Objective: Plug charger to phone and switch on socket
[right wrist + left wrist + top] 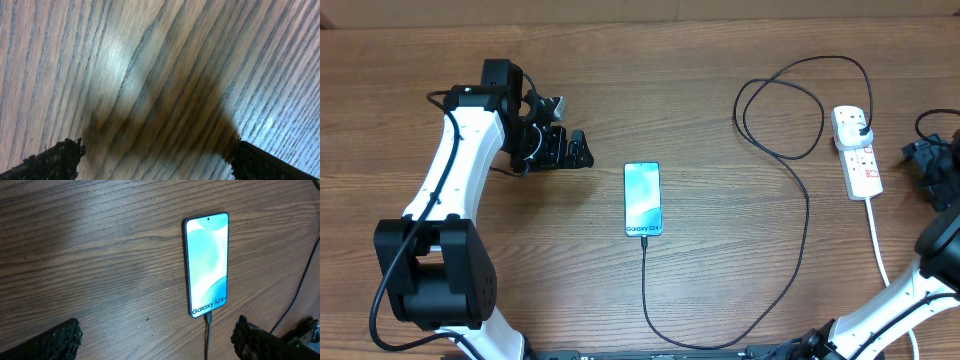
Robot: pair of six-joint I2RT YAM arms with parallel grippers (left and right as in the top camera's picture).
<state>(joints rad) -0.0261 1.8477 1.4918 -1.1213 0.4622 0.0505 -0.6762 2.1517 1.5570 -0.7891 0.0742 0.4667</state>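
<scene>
Socket point(857, 152) near right edge of tabletop, long axis far-to-near, charger point(808, 215) plug at its far end. Right gripper point(923, 160) just beside it, edge side, released, empty: nearer arm. Left gripper point(575, 150) released, left of phone point(642, 198) at tabletop centre.

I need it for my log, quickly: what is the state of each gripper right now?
Left black two-finger gripper: open, holding nothing.
Right black two-finger gripper: open, holding nothing.

Wood-grain table point(150, 55), dark shadow across it, right gripper point(157, 159) spread wide, tips at bottom corners
</scene>
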